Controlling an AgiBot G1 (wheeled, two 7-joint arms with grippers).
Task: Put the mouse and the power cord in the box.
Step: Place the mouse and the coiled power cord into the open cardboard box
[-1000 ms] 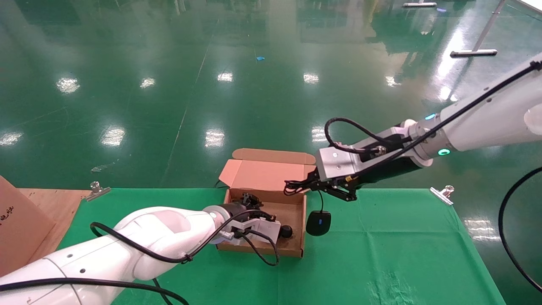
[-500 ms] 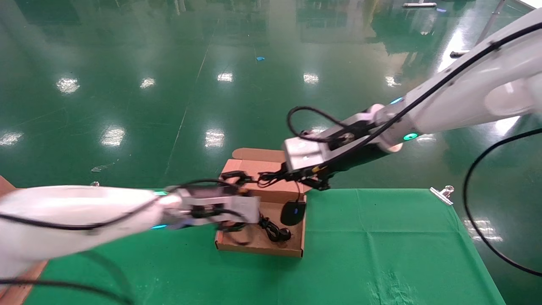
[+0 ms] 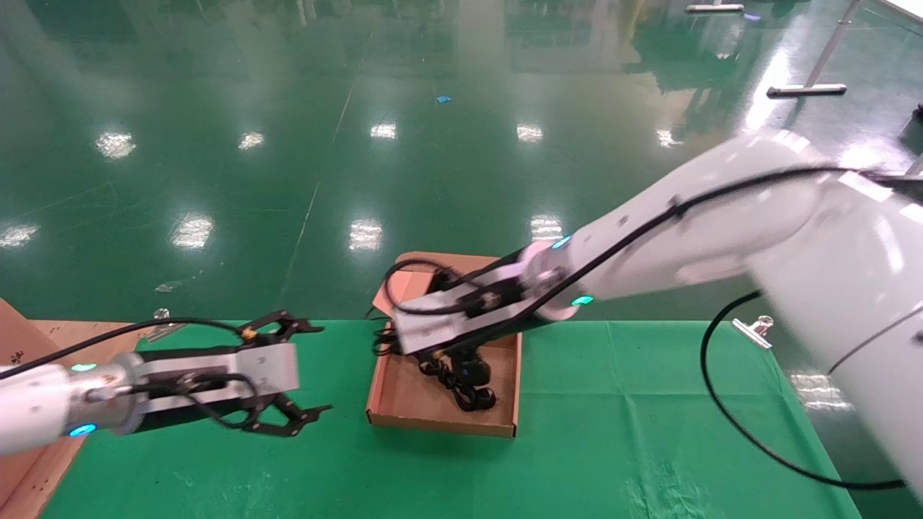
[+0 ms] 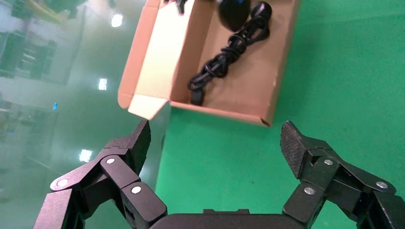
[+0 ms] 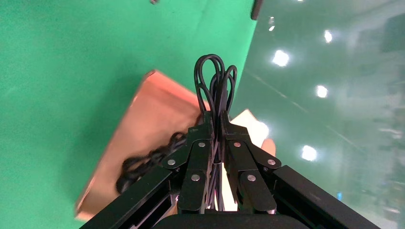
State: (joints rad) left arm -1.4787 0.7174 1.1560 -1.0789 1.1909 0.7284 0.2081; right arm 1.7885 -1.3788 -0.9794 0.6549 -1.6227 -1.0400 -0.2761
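Right gripper (image 5: 216, 121): we see its 2 fingers pressed together on the looped wire (image 5: 213, 78) of the mouse (image 4: 232, 10), over the box (image 3: 404, 400) at the centre of the head view.
Mouse: hanging by its wire over the box, at the top edge of the left wrist view, next to the cord.
Power cord (image 4: 224, 55): bunched on the box floor.
Left gripper (image 3: 306, 371): we see it spread wide and holding nothing, at the lower left of the head view, above the green cloth (image 3: 649, 418), apart from the box.
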